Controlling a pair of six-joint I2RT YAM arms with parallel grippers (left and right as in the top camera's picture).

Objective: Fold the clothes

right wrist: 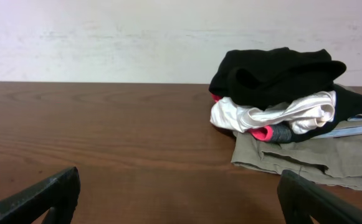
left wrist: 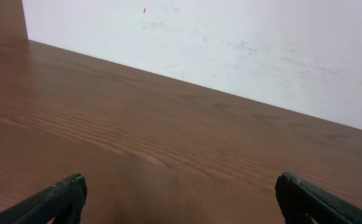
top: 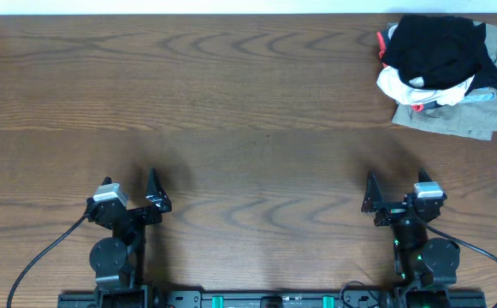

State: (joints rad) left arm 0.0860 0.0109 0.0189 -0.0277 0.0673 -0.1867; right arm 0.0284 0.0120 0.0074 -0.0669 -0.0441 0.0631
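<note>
Far right on the table [top: 231,94], the clothes [top: 440,44] are lying crumpled atop a khaki garment [top: 453,120] and a white garment [top: 399,84], showing in the right wrist view, not the left. The left gripper [top: 128,178] and right gripper [top: 395,178] are gaping wide, holding nothing.

Khaki-grey garment [top: 446,121] lies on wooden table [top: 231,103].

One black garment [top: 436,47], one white garment [top: 398,84], one khaki-grey garment [top: 453,120], one left hand [left wrist: 181,186], one right hand [right wrist: 177,183], one table [top: 231,103]
</note>
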